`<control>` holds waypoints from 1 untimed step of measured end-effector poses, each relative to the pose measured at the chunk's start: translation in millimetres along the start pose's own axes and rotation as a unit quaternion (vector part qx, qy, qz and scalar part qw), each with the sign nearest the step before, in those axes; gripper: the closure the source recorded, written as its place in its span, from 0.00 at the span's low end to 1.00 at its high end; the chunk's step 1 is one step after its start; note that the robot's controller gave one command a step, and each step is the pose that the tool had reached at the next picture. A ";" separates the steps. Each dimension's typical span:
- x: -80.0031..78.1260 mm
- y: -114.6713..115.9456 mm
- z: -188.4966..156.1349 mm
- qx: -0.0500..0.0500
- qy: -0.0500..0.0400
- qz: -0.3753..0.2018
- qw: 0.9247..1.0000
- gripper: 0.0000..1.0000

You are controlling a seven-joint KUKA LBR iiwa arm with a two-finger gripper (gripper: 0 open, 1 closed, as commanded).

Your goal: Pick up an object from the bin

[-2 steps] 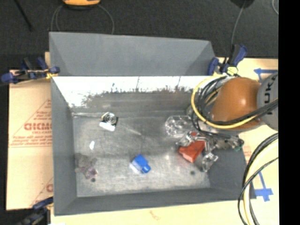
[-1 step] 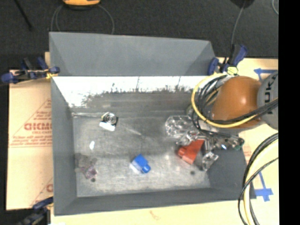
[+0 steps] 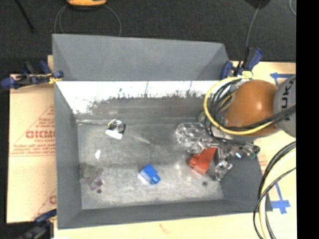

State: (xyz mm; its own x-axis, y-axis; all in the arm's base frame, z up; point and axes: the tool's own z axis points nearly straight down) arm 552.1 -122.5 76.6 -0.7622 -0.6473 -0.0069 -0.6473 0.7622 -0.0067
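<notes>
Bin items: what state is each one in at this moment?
red block, right side, at the end effector; whether gripped, cannot tell
clear plastic piece, lying loose beside the red block
blue piece, lying loose, front middle
small metal part, lying loose, back left

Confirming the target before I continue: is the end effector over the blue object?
No: the end effector is at the right of the bin beside a red block, apart from the blue object.
</notes>
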 end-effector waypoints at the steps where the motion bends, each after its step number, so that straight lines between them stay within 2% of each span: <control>1: -1.1 -1.7 -0.9 0.001 -0.001 0.001 1.000 0.00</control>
State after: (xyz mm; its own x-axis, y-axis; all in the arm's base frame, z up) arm 554.1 -123.1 77.6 -0.7639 -0.6453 -0.0084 -0.6452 0.7639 -0.0082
